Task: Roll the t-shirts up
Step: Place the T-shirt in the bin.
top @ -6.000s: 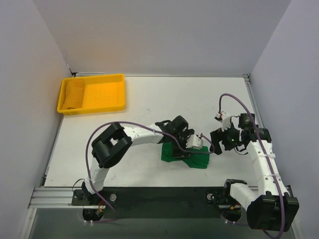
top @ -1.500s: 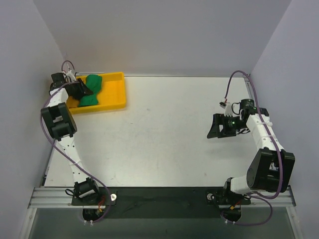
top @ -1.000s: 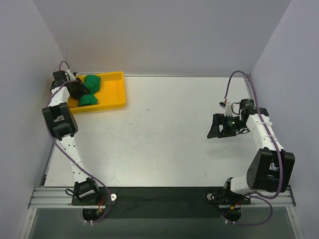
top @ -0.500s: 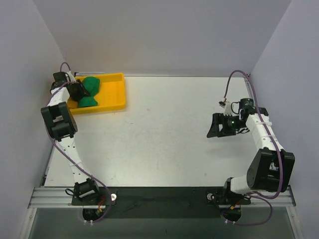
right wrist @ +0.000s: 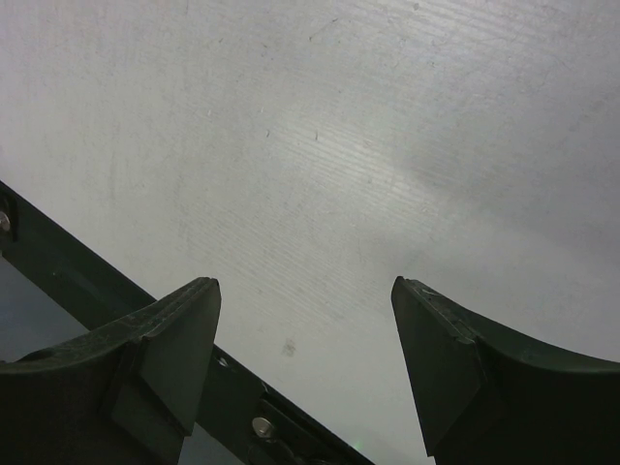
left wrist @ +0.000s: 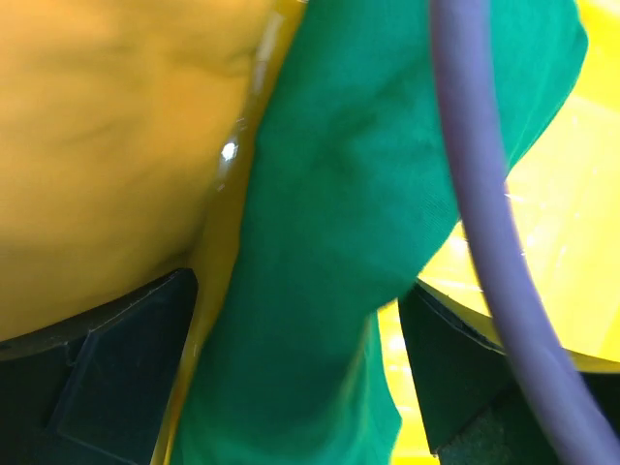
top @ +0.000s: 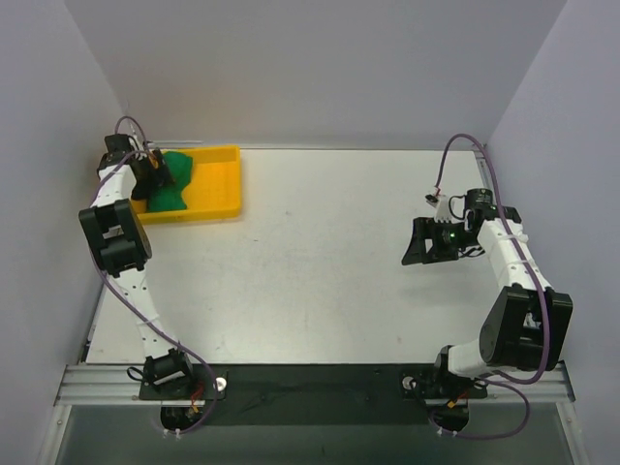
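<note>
Top view: yellow tray (top: 208, 152) sits at far-left corner of tabletop (top: 320, 271), close to the left wall. Green t-shirt (top: 177, 186) lies bunched in the tray's left half. Left arm reaches up along the left edge and its upper links cover the tray's left end. Left hand (top: 153, 175) is at the shirt's left side, over the tray. Right hand (top: 418, 244) hangs over bare tabletop on the right, well apart from tray & shirt, with a purple cable (top: 444, 167) looping above it. Dark rail (top: 320, 383) runs along the near edge by the bases.

Left wrist view: shirt fills the middle, running down between the two dark fingers (left wrist: 126, 373), which stand wide apart. Cloth looks loose, not pinched; can't tell if it touches the pads. Soft yellow bundle (left wrist: 107, 145) lies upper left, against the shirt. Glossy tray floor shows at right. The arm's own purple cable crosses in front, blurred.

Right wrist view: fingers (right wrist: 165, 358) spread wide w/ nothing between, only scuffed tabletop below; dark edge strip at lower left.
</note>
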You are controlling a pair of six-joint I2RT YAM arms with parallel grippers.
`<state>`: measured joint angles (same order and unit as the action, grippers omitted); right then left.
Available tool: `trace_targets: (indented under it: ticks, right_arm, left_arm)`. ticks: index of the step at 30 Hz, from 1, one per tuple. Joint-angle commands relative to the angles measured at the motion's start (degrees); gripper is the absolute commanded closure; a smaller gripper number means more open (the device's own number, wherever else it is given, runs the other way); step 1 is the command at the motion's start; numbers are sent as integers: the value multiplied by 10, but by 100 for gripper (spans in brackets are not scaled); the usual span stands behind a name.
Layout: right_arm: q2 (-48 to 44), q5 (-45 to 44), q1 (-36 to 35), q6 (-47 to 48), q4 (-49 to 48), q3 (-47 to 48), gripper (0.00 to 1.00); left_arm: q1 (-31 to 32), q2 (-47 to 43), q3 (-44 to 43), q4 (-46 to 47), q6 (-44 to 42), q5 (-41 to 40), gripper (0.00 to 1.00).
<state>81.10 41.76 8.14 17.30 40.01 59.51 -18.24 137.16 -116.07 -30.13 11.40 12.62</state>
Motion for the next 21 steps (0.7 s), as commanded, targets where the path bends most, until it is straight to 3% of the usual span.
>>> trace_targets:
  ticks: [1, 7, 18, 21]
  right_arm:
    - [18, 7, -6, -10, 4, 30, 27]
    - [28, 11, -10, -14, -2, 49, 27]
    - [22, 14, -10, -17, -13, 35, 27]
    - [18, 12, -8, -17, -16, 29, 27]
  left_arm:
    - [-6, -65, -10, -76, -11, -99, 3]
    - [-7, -108, -20, -78, -23, -88, 3]
    - [35, -132, 15, -98, -129, 110, 3]
    - [50, -115, 13, -111, -124, 112, 26]
